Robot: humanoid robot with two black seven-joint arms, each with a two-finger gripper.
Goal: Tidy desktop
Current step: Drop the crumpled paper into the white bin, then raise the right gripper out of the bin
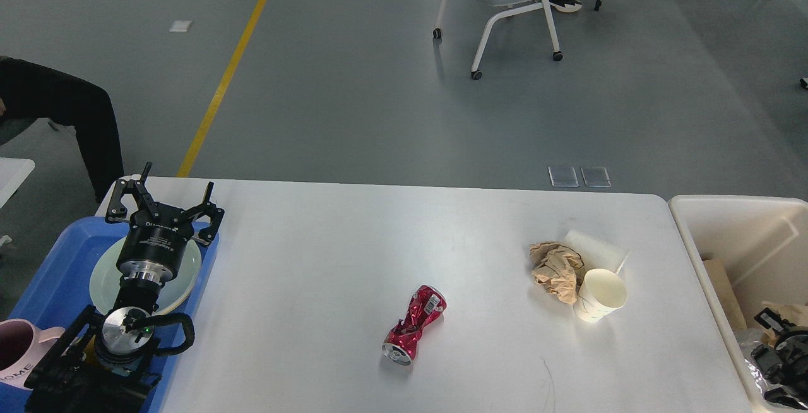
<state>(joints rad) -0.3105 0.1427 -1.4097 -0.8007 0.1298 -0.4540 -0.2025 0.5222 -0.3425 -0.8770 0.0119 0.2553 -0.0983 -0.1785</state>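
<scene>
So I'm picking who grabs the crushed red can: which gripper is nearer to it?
The left. The left gripper hangs open over the plate in the blue tray, well left of the crushed red can. The right gripper sits farther off, over the beige bin.

Pale plate (pixel 183 274) in blue tray (pixel 57 274): mostly covered by left arm. Pink mug (pixel 19 350) cut by left edge, lettering partly readable. Right gripper (pixel 779 362) dark, cut off at lower right corner over beige bin (pixel 726 223); fingers not distinguishable. White sheet (pixel 596 247) partly under crumpled brown paper (pixel 555 271). Seated person (pixel 57 110) cropped at left.
</scene>
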